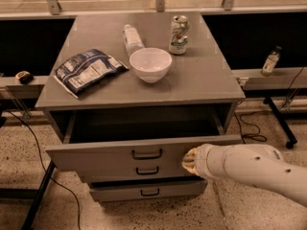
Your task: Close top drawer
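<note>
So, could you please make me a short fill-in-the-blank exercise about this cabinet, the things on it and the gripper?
1. The top drawer is ___, not closed.
2. The gripper is at the drawer's front, to the ___ of its handle.
3. The bowl on the cabinet is ___ in colour.
4. The can stands ___, not on its side.

Missing words: open; right; white; upright.

Smooth, fat white arm [249,169], rounded like a tube, dotted with small dark screws. The gripper [188,161], low and right of centre, shows a tan, ribbed end.
</note>
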`<state>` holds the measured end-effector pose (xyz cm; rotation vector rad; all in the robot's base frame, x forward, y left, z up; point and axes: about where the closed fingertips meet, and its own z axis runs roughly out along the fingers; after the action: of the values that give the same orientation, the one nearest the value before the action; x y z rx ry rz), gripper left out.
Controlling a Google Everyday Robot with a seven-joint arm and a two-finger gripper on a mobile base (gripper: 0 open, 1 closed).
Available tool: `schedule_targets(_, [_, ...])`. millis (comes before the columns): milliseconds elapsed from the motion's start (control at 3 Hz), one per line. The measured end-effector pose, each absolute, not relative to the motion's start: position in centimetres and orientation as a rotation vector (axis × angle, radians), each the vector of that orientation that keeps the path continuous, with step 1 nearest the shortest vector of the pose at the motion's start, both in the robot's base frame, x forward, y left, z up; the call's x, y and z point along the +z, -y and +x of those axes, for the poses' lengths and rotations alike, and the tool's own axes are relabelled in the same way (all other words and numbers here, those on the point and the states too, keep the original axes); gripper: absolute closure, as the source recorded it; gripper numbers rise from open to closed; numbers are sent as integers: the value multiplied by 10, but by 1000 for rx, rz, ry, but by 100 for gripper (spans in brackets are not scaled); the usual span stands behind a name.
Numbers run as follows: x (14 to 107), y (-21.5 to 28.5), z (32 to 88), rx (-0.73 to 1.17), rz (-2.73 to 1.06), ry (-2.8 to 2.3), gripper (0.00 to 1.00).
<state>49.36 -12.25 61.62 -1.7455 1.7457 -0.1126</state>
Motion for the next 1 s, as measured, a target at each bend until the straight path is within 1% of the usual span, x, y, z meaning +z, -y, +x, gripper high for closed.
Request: schedule_targets(1000, [639,130,520,-127,-1704,-1732,100])
